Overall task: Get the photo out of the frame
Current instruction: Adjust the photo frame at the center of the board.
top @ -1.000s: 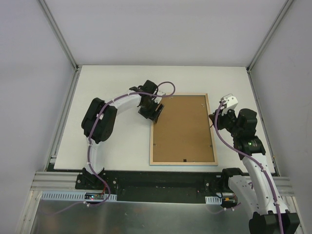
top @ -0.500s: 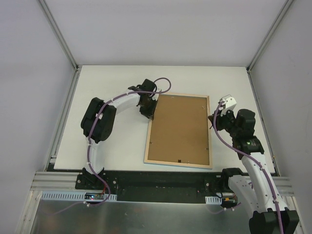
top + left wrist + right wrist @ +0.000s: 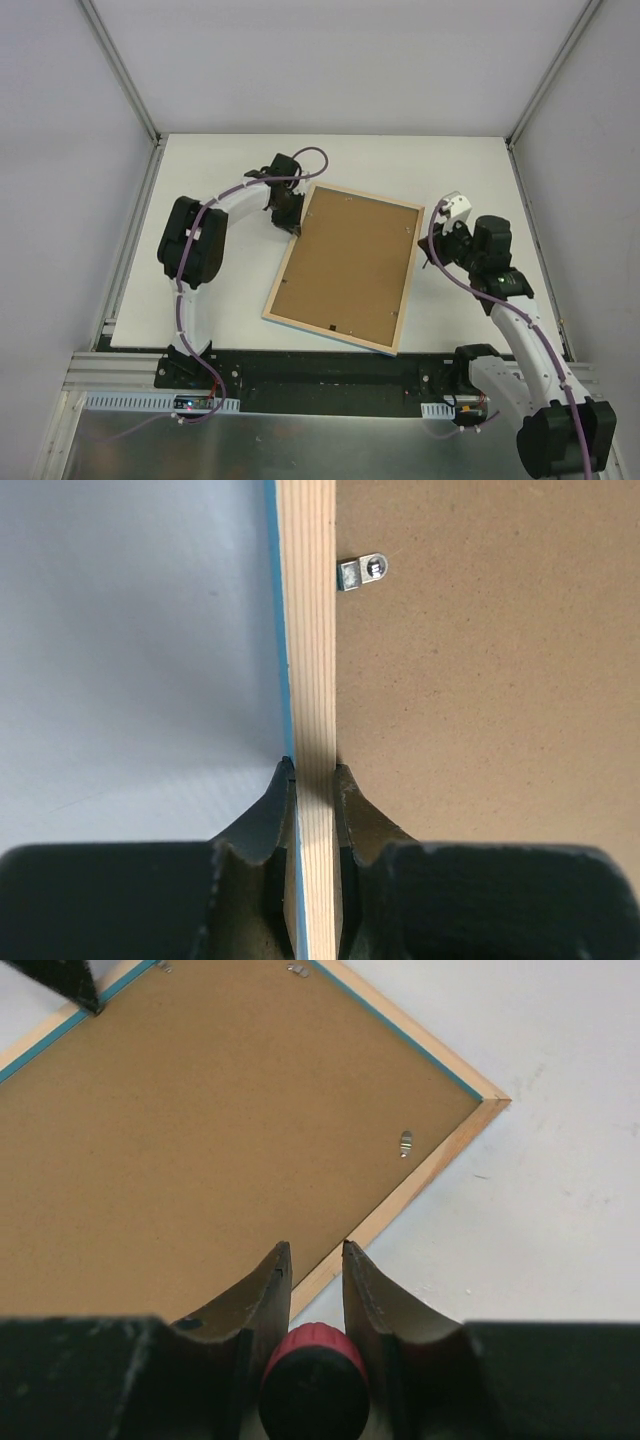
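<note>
The frame (image 3: 340, 268) lies back up on the table and skewed, its brown back panel (image 3: 480, 680) rimmed in pale wood with a thin blue front edge. My left gripper (image 3: 294, 219) is shut on the frame's rim near its far left corner; the left wrist view has both fingers pressed against the wood strip (image 3: 314, 770). My right gripper (image 3: 437, 248) hovers by the frame's right edge, shut on a red-handled screwdriver (image 3: 312, 1380), its tips (image 3: 312, 1248) well above the rim. The photo is hidden under the back panel.
Small metal tabs (image 3: 360, 572) (image 3: 405, 1143) hold the back panel in at its edges. White table (image 3: 210, 170) extends left and behind the frame. Grey walls enclose the table. The frame's near corner reaches the table's front edge (image 3: 395, 350).
My left gripper has shut on the frame's rim and pulled back and left. The frame's near end has swung to the left, so it now lies skewed. The right gripper keeps the screwdriver.
</note>
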Controlling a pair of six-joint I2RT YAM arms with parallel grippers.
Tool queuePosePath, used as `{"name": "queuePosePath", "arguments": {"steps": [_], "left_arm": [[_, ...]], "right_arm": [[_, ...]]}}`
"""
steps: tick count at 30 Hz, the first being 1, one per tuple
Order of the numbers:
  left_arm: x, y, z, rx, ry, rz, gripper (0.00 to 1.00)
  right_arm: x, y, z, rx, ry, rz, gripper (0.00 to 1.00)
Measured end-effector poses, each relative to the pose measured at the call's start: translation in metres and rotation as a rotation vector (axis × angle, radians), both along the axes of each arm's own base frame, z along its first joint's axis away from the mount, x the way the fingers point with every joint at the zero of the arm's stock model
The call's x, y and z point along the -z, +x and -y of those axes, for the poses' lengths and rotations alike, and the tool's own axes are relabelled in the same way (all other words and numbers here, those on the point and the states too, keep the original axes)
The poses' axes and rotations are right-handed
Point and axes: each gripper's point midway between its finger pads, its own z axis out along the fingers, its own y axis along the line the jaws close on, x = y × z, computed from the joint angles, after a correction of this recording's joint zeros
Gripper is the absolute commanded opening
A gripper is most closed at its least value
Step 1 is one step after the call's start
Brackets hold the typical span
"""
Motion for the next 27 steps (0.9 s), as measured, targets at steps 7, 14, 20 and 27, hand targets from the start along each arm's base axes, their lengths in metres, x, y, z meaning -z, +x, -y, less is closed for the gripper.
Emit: {"name": "queuePosePath", "arguments": {"steps": [7,14,20,27], "left_arm": [[-0.001,0.019,-0.030,-0.099,-0.005,-0.006,0.00],[-0.002,0.032,-0.039,-0.179,-0.011,-0.018,0.00],[-0.003,0.035,-0.045,-0.266,-0.057,-0.057,0.00],[-0.004,0.038,-0.052,-0.323,-0.115,-0.090,0.00]], "right_arm": [[-0.009,-0.002,-0.041,-0.179,-0.001,-0.009,0.01],[-0.025,0.008,-0.066,-0.261,-0.003,0.009,0.01],[-0.025,0.021,-0.079,-0.299,-0.010,0.027,0.01],[-0.016,0.023,-0.097,-0.402,0.010,0.026,0.01]]}}
